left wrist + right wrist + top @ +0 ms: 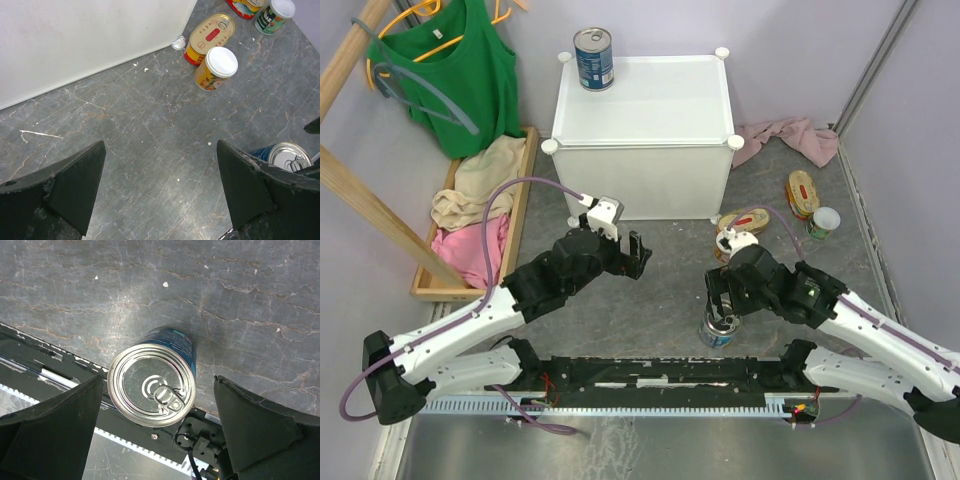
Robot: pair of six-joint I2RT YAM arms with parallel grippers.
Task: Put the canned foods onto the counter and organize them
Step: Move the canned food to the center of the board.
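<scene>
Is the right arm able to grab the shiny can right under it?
Probably yes. The right gripper hangs open right above the blue can, a finger on each side, and nothing lies between them.

One tall blue-labelled can (593,58) stands upright at the far-left corner of the white cabinet (660,100) top. The second tall can (151,385) stands upright by the tabletop's near edge. A gold oval tin (744,220) lies flat at the cabinet's near-right corner, a small white-topped can (216,68) just beside it. The other oval tin (803,193) and the other small can (824,222) sit nearer the tabletop's right edge.
</scene>
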